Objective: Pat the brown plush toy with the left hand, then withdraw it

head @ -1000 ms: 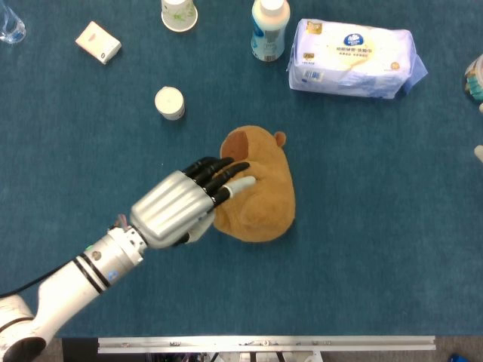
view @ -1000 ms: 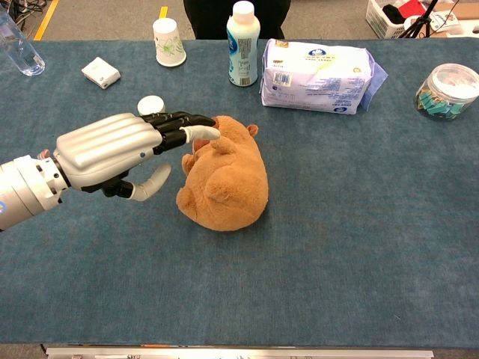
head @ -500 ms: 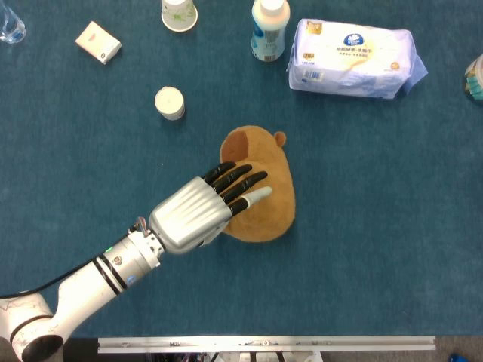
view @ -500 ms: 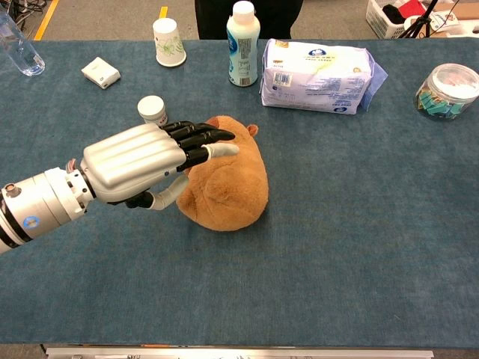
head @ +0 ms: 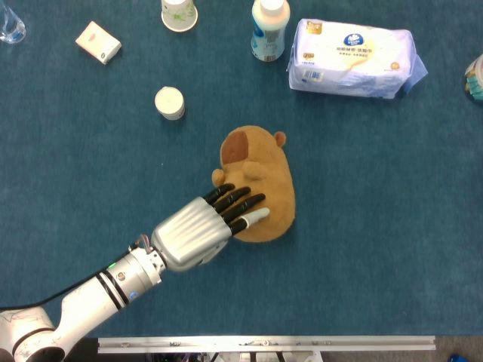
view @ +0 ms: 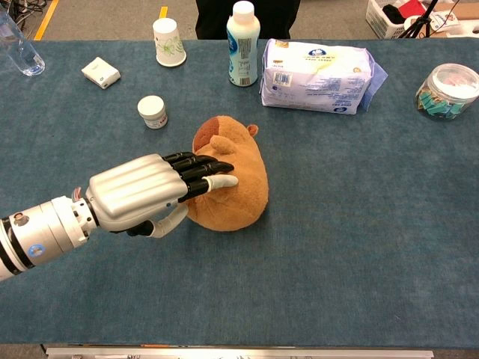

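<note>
The brown plush toy (head: 260, 177) lies on the blue table near its middle, seen too in the chest view (view: 236, 168). My left hand (head: 198, 230) has its fingers stretched out flat and apart, and the fingertips (head: 253, 207) lie on the toy's near part. In the chest view the left hand (view: 146, 191) reaches in from the left, fingers (view: 206, 168) resting on the toy's top and thumb below its side. It holds nothing. My right hand shows in neither view.
Behind the toy stand a small white jar (head: 170, 102), a paper cup (head: 179, 13), a white bottle (head: 269, 30) and a tissue pack (head: 353, 56). A small white box (head: 97, 41) lies far left. A clear container (view: 446, 90) sits at the right edge.
My left hand has slid back toward me and lowered, from the toy's head end to its near part, with fingers still stretched out. The toy has stayed in place.
</note>
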Available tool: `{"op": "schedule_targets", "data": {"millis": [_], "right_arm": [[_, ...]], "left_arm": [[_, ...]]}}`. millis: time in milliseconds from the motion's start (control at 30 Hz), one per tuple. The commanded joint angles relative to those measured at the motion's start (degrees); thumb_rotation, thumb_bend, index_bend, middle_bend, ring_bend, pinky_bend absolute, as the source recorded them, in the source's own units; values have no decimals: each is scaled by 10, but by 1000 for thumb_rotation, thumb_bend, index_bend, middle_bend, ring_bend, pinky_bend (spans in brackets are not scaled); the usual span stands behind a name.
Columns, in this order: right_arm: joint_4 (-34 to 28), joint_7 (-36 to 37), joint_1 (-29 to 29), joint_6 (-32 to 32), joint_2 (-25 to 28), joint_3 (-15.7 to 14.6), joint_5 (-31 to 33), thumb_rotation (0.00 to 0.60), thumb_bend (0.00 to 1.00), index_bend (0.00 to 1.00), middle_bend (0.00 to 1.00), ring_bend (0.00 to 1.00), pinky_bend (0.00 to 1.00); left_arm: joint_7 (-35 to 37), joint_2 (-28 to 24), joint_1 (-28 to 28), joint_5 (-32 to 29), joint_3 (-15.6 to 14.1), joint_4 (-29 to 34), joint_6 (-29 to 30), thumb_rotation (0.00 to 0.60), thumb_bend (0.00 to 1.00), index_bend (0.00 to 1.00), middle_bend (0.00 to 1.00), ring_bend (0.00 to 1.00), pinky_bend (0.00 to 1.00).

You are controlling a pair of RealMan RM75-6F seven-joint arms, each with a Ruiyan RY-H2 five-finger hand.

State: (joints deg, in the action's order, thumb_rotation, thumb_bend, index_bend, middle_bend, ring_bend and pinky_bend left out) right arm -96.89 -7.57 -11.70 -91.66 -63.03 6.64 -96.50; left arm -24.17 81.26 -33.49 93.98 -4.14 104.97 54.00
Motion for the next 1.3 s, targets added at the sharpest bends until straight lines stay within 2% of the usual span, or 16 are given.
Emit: {"op": "schedule_targets", "data": {"millis": [33, 200, 567, 1100, 1300], "right_arm": [[1, 1, 1, -2, 0, 0, 0, 600, 0, 427, 363, 284, 383], [2, 4, 3, -3, 1, 1, 0, 600, 0, 427, 363, 284, 383], [7, 7, 3, 1, -3, 2, 3, 600, 0, 427, 363, 284, 383], [11, 11, 6, 2, -5, 3, 6, 600, 0, 427, 363, 284, 383], [14, 15, 7, 1, -6, 4, 7, 600, 0, 427, 363, 284, 383]], "left_arm": [[-2, 4, -1, -4, -6, -1, -7, 600, 721, 36, 0, 0, 122], [4, 11, 0, -7, -11, -5, -7, 600, 721, 36, 0, 0, 123], [16, -2, -2, 3, 4, 4, 23, 600, 722, 36, 0, 0, 124], [27, 3, -2, -32, -16, 4, -7, 600, 721, 36, 0, 0, 124], [48, -8, 3, -56, -6, 9, 3, 600, 721, 36, 0, 0, 124]]}}
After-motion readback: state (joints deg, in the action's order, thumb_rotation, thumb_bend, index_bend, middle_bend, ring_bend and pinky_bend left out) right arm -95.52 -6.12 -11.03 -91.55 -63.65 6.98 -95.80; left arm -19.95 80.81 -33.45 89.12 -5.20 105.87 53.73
